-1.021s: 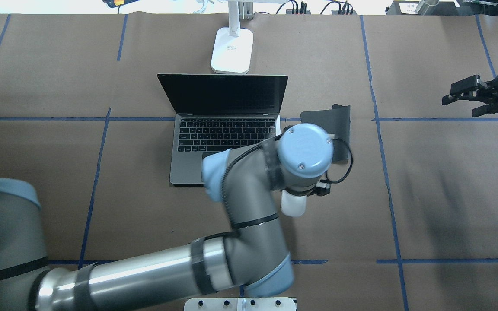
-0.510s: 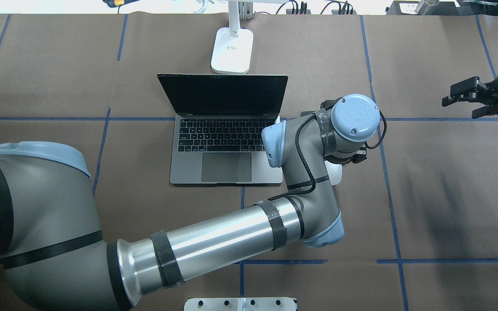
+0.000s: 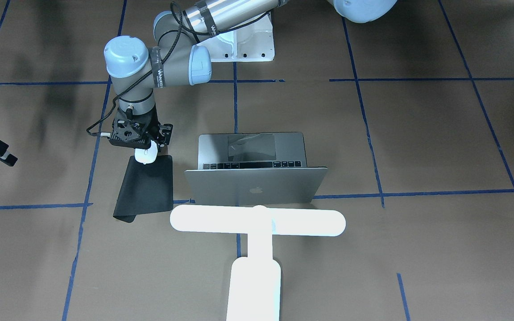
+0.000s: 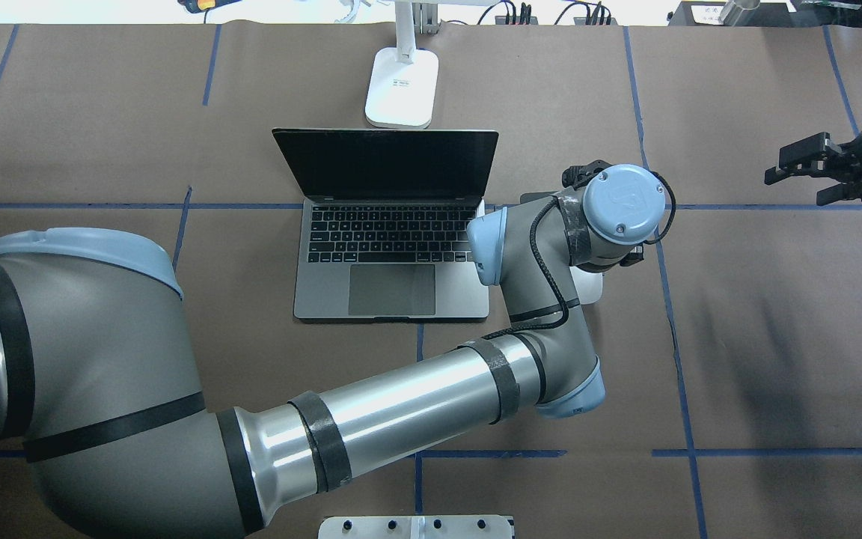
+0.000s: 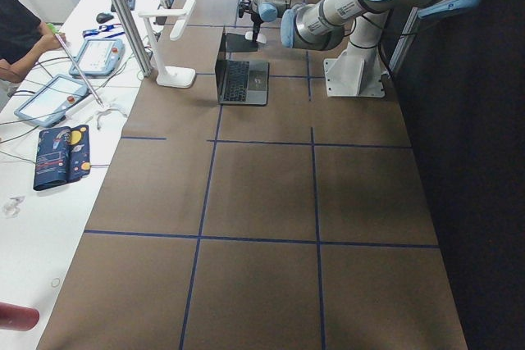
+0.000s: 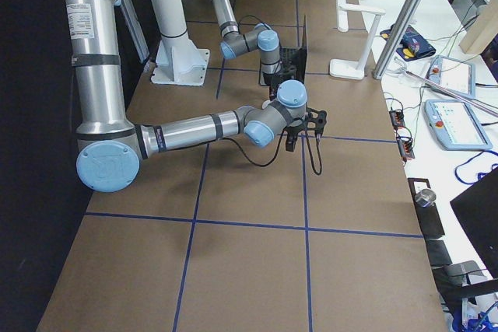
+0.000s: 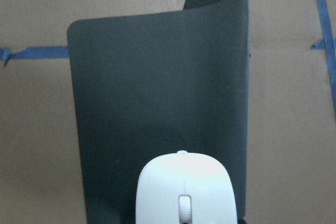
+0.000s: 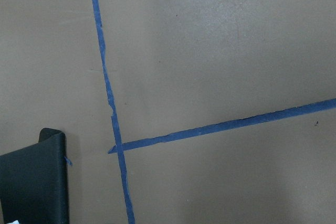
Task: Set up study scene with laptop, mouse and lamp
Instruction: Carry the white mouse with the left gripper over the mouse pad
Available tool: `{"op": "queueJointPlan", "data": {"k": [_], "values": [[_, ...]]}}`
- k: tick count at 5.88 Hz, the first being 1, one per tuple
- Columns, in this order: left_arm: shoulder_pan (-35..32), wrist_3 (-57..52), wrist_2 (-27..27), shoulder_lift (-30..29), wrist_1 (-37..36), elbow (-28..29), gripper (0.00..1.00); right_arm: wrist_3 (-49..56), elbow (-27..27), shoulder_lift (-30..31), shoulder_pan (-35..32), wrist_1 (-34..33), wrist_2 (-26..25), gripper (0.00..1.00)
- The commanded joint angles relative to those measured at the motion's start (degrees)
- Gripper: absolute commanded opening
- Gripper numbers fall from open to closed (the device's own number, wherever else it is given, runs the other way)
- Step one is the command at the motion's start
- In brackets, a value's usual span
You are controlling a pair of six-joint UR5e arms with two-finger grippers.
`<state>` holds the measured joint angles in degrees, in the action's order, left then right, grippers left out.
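Observation:
The laptop (image 4: 393,247) lies open in the middle of the table, its lid back showing in the front view (image 3: 257,189). The lit lamp (image 3: 257,221) stands behind it, with its base (image 4: 401,86) at the far edge. My left gripper (image 3: 145,150) is shut on the white mouse (image 3: 147,157) and holds it over the near end of the black mouse pad (image 3: 145,189), right of the laptop. The left wrist view shows the mouse (image 7: 185,192) above the pad (image 7: 157,87). My right gripper (image 4: 801,172) is open and empty at the far right.
Brown paper with blue tape lines (image 4: 670,299) covers the table. The pad's far corner is curled up (image 3: 123,217). The robot pedestal (image 3: 243,44) stands at the robot's side. Operators' gear lies on the white bench (image 5: 74,79) past the lamp.
My left arm has swung right and away from the robot, carrying the mouse from in front of the laptop to over the pad. The right arm has stayed still.

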<state>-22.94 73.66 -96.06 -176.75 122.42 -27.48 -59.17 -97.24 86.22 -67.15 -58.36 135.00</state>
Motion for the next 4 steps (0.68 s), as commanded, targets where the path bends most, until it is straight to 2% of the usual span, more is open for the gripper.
{"op": "queueJointPlan", "data": {"k": [1, 2, 4], "values": [[-0.9, 0.4, 3.5, -0.7, 3.5, 1.7, 0.03, -0.1, -0.1, 0.3, 0.1, 0.0, -0.1, 1.0], [-1.0, 0.4, 5.1, -0.6, 4.8, 4.1, 0.08, -0.1, -0.1, 0.4, 0.1, 0.0, -0.2, 1.0], [-1.1, 0.4, 5.2, -0.6, 7.1, 5.2, 0.18, -0.1, -0.1, 0.4, 0.1, 0.0, -0.2, 1.0]]}}
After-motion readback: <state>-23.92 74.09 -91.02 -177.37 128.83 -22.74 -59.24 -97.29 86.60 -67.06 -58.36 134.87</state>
